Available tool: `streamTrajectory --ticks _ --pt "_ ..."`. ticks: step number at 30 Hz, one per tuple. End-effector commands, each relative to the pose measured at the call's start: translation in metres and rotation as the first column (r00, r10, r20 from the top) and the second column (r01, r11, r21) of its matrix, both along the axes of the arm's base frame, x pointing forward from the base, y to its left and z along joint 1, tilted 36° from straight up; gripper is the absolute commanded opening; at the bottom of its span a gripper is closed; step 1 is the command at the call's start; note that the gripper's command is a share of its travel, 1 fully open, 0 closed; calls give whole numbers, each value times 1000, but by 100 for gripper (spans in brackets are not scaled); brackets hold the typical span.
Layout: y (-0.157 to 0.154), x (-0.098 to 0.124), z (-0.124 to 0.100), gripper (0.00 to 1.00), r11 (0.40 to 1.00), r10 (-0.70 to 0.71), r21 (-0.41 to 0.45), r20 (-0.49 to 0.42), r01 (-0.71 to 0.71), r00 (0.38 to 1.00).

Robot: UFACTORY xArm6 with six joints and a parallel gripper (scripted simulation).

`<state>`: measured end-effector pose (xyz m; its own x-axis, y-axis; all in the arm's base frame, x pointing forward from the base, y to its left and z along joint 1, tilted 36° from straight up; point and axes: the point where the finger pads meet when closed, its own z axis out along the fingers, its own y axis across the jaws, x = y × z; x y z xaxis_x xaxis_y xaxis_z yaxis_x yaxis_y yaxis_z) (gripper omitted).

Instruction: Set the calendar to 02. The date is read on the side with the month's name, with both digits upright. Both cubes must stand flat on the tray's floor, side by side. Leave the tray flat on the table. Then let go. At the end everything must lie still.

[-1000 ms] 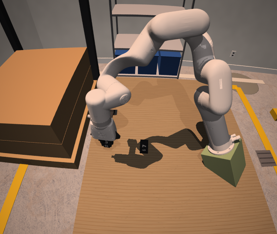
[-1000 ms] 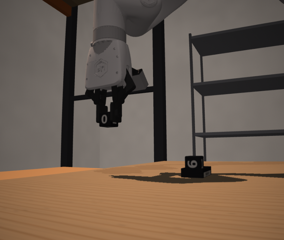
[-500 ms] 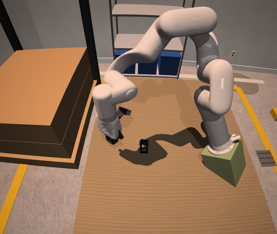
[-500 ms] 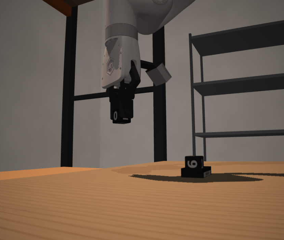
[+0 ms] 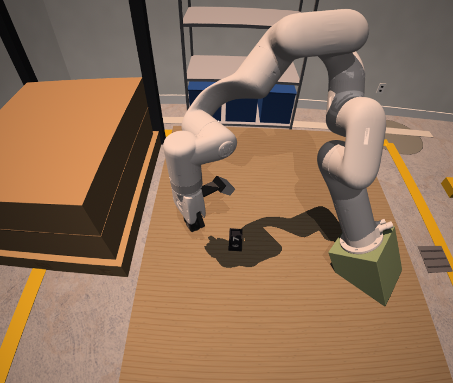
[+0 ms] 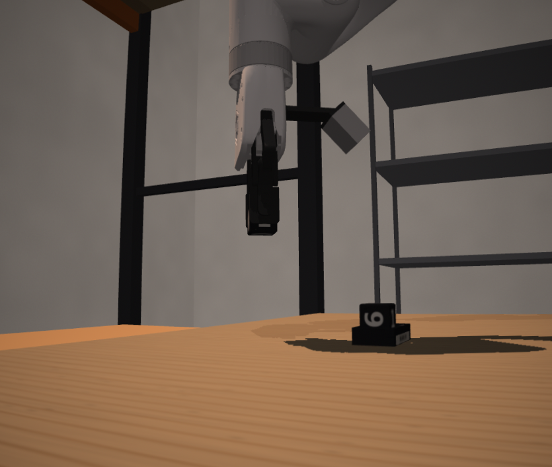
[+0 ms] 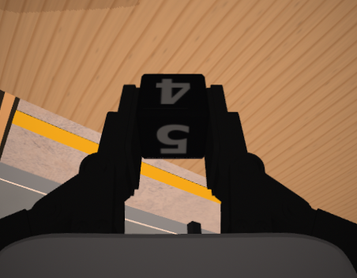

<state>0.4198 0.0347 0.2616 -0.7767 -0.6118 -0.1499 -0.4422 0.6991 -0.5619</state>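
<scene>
My gripper is shut on a black date cube. It holds the cube well above the wooden table, to the left of the tray. In the wrist view the cube's faces show 4 and 5, upside down. The small black tray lies flat on the table in the arm's shadow. A second black cube stands in the tray, with 7 on top and a 6 or 9 on the face towards the exterior camera. The slot beside it holds nothing that I can see.
A big orange box stack stands off the table's left edge, close to the gripper. A metal shelf rack is at the back. The arm's green pedestal sits at the table's right. A black frame post stands behind the gripper.
</scene>
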Motion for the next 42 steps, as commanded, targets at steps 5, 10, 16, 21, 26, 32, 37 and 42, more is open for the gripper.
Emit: streamTrajectory --ticks 5,10,16,21,26,32,37,42 --pt "-7 -15 0 27 970 -223 125 99 210 970" --pt "-11 -23 -2 27 933 -331 196 130 303 935" --pt "-15 -32 -4 27 863 -469 291 157 413 869" --pt "-19 -41 -6 27 782 -585 376 168 496 794" --pt "-23 -49 -9 27 688 -688 458 167 563 706" --pt "-28 -59 -13 27 557 -798 552 149 620 584" --pt "-31 -66 -16 27 465 -857 609 128 643 498" --pt "-34 -74 -20 27 333 -922 677 89 656 377"
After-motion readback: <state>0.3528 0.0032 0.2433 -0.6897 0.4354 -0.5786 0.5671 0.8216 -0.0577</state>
